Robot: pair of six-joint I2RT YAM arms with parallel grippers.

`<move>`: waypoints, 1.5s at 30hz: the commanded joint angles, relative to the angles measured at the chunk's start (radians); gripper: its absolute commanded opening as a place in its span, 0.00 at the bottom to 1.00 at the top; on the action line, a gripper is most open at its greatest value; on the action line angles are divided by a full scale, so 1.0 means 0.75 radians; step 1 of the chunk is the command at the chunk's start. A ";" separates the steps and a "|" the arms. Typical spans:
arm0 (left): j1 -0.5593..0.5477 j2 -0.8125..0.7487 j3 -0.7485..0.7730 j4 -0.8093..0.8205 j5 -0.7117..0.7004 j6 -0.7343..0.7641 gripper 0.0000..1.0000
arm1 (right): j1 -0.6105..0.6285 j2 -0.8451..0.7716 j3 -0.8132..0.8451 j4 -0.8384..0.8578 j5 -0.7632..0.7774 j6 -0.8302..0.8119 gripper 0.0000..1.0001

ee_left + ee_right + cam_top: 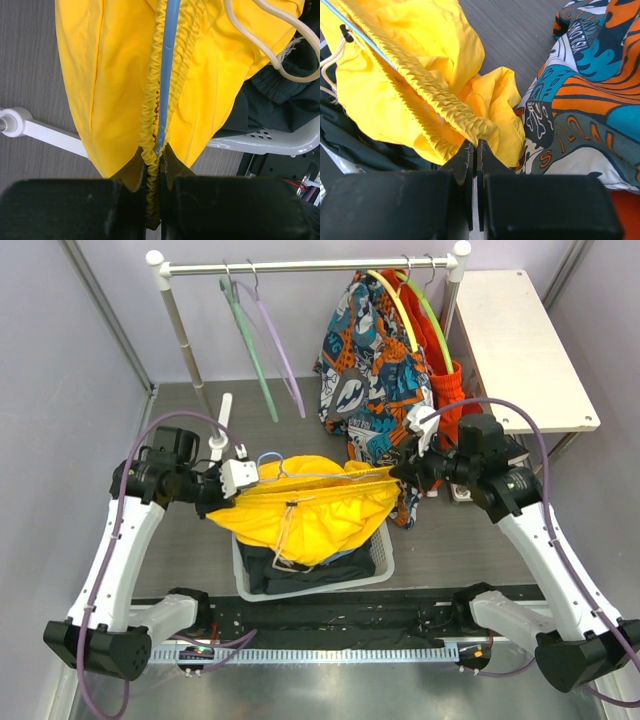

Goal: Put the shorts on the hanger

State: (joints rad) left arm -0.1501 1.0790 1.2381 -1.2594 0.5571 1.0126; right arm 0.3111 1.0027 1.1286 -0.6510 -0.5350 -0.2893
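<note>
The yellow shorts [310, 508] hang stretched above the laundry basket, waistband pulled taut between both grippers. My left gripper [240, 478] is shut on the waistband's left end [150, 125]. The light-blue hanger [167, 65] runs along the waistband, and its end reaches my left fingertips [172, 160]. Its hook [270, 458] sticks up near that gripper. My right gripper [400, 472] is shut on the waistband's right end [470, 122]. The hanger's bar [365, 35] shows along the elastic there. The white drawstring [265, 45] dangles loose.
A white basket [385, 562] with dark clothes [265, 105] sits under the shorts. The rack [310, 265] behind carries a mint-green hanger [250, 350], a lilac hanger [282, 355], patterned shorts [375, 350] and a red-orange garment [450, 390]. A white table [520, 340] stands right.
</note>
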 commanded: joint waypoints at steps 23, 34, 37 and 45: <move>-0.170 -0.009 0.131 -0.002 -0.131 -0.291 0.00 | 0.197 0.218 0.389 -0.369 -0.027 -0.363 0.73; -0.170 0.003 0.114 0.000 -0.133 -0.240 0.00 | 0.197 0.219 0.228 -0.298 0.059 -0.467 0.39; -0.168 0.007 0.110 0.000 -0.121 -0.225 0.00 | 0.205 0.226 0.234 -0.214 0.051 -0.428 0.21; -0.182 0.038 0.125 0.004 -0.099 -0.211 0.00 | 0.215 0.246 0.287 -0.196 0.020 -0.436 0.01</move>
State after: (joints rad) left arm -0.2775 1.1015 1.2961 -1.2747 0.4358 0.8398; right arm 0.4637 1.1912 1.2938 -0.8513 -0.4896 -0.6144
